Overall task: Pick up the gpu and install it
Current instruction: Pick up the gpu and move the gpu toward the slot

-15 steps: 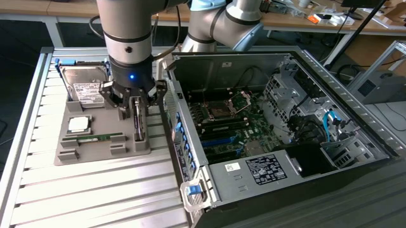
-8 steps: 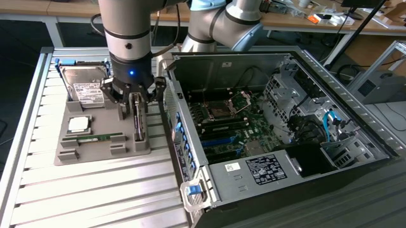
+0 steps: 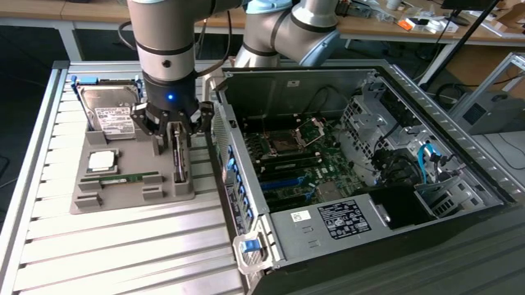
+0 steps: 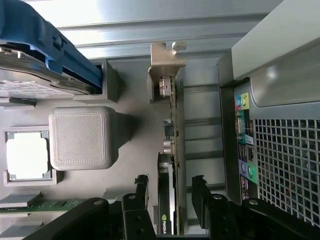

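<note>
End effector [image 4: 170, 192] astride gpu [image 4: 172, 125], thin, flat, upright

The arm [image 3: 166, 43] is built of smooth silver-grey tubes, round in section, with a dark grey band around the lower link and a small dark dot beneath it. A pale blue cap [image 3: 267, 6] closes one joint housing. A black cable [image 3: 123, 34] runs in a loop beside the tube. Above the gripper [image 3: 176, 136], a blue light [image 3: 169, 96] glows on a black collar. The gripper is matt black, made of angular linkage bars. In the wrist view its fingers [image 4: 142, 192] are flat-sided and carry round grey pivot pins at the knuckles.
</note>
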Controlling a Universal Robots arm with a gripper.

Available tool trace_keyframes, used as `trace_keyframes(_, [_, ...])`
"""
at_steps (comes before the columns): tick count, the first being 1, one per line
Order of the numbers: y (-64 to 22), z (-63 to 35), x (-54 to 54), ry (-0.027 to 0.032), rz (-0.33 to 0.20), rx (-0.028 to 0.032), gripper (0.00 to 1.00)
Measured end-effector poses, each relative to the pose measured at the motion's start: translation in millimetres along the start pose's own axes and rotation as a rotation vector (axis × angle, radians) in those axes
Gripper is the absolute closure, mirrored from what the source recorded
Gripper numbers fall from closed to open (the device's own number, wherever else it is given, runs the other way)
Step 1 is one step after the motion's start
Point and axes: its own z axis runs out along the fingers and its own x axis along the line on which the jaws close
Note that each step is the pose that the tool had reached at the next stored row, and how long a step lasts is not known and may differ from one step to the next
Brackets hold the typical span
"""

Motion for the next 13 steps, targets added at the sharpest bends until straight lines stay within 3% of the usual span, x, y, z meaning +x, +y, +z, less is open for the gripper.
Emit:
trace_keyframes(3, [0.3, 8.5, 0.3, 0.0003, 0.000, 0.0000, 0.52])
trace_keyframes(6, [0.2, 9.6, 0.3, 0.0004, 0.000, 0.0000, 0.53])
trace_keyframes(7, [0.2, 9.6, 0.3, 0.0004, 0.000, 0.0000, 0.72])
trace_keyframes(13, [0.2, 9.7, 0.3, 0.0000, 0.000, 0.0019, 0.73])
